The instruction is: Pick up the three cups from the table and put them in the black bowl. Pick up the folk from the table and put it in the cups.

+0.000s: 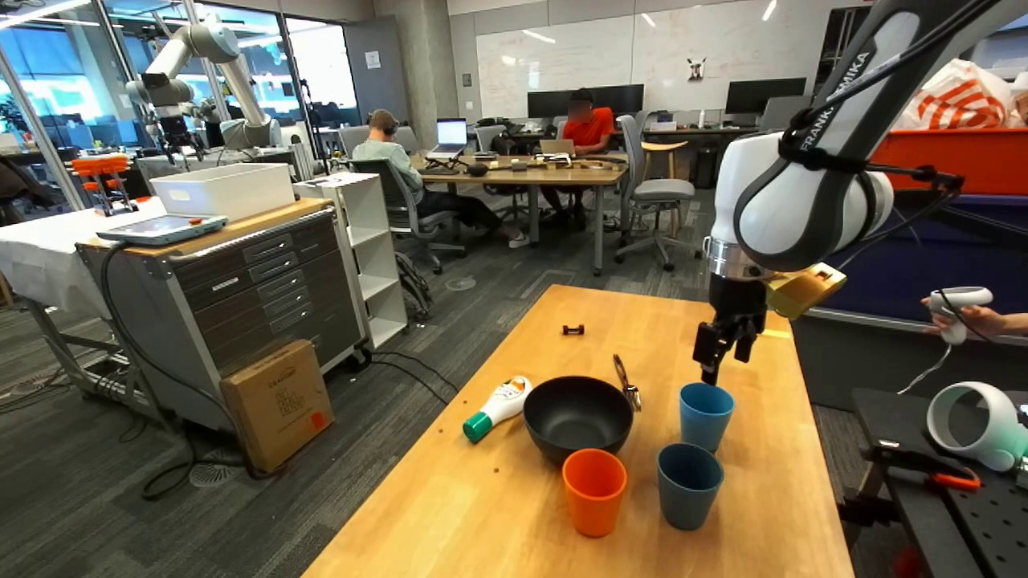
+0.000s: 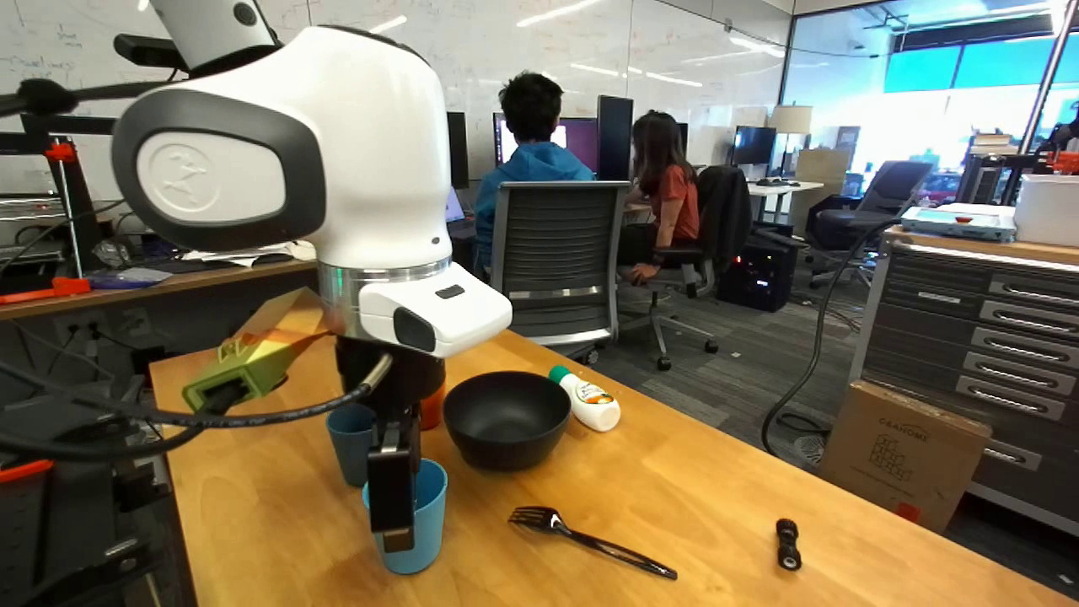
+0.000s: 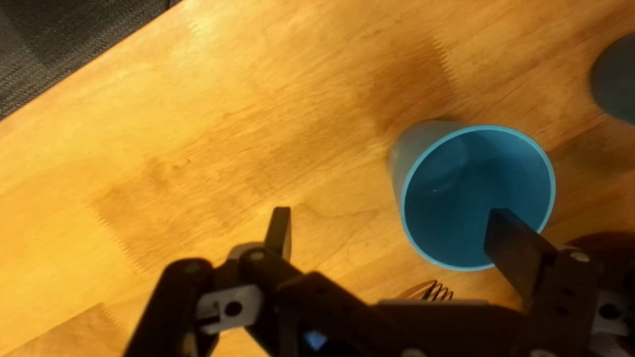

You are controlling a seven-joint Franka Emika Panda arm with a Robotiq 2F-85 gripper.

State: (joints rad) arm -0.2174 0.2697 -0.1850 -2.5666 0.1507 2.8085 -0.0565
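Note:
My gripper [image 1: 727, 368] stands open with nothing gripped, low over the table [image 1: 474, 518] beside the bright blue cup [image 1: 705, 421]. In the wrist view, one finger [image 3: 513, 248] overlaps the mouth of that upright cup and the other hangs over bare wood; whether a tip dips below the rim I cannot tell. The dark grey-blue cup [image 1: 689, 494] and the orange cup [image 1: 594, 498] stand upright nearby; the orange one is mostly hidden in an exterior view. Beside the cups sits the black bowl [image 2: 506, 430]. The black folk [image 2: 598, 544] lies flat, only its tines showing in the wrist view.
A white bottle-like object with a green cap [image 1: 498, 409] lies beside the bowl. A small dark dumbbell-shaped piece [image 2: 787, 544] rests toward one end of the table. A dark bench bearing a white headset [image 1: 976, 425] adjoins the table's side.

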